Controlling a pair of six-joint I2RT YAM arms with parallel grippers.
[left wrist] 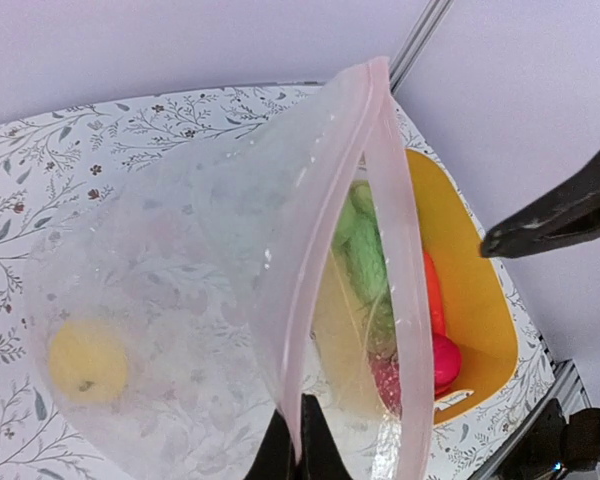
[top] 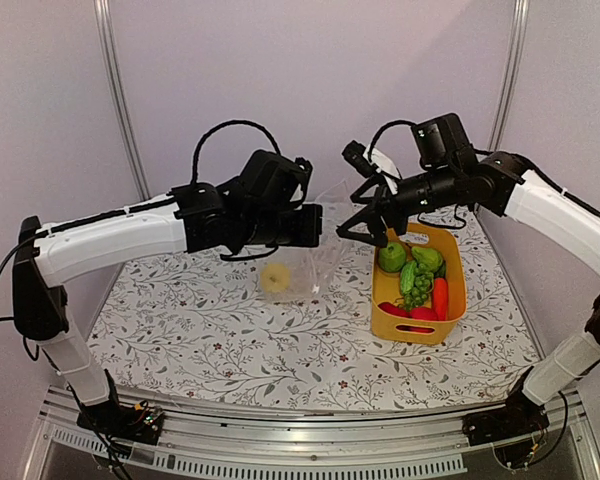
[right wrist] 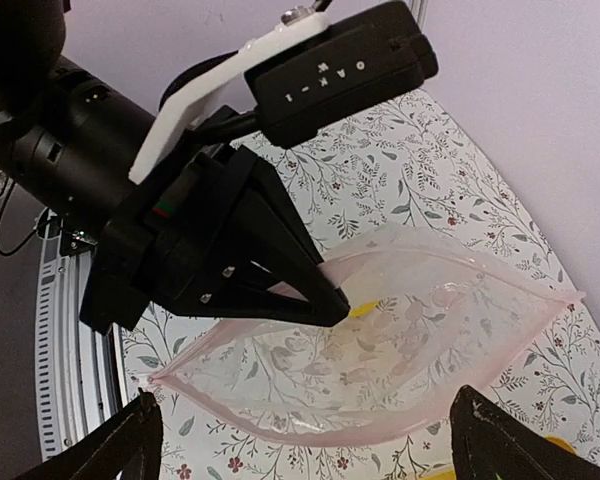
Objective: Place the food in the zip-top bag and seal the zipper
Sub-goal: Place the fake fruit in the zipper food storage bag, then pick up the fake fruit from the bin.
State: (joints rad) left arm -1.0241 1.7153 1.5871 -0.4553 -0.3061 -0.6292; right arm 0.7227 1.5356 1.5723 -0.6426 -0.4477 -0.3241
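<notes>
Pinching the rim of the zip-top bag (top: 302, 262) with the left gripper (top: 316, 226) pressed together, holding it up with the mouth gaping. Showing just one yellow round piece (top: 275, 278) inside, so judging the task barely begun. Hovering near the mouth with the right gripper (top: 364, 226) spread wide, carrying nothing. Leaving the pear (top: 392, 257), cucumber (top: 408, 276), grape bunch (top: 418, 291), carrot (top: 440, 297) and red pieces (top: 421, 313) in the yellow basket (top: 459, 290); leaving the zipper (left wrist: 378, 200) unsealed.

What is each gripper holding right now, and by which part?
The left gripper pinches the zip-top bag by the zipper rim of its mouth. The right gripper, open above it, holds nothing.
</notes>
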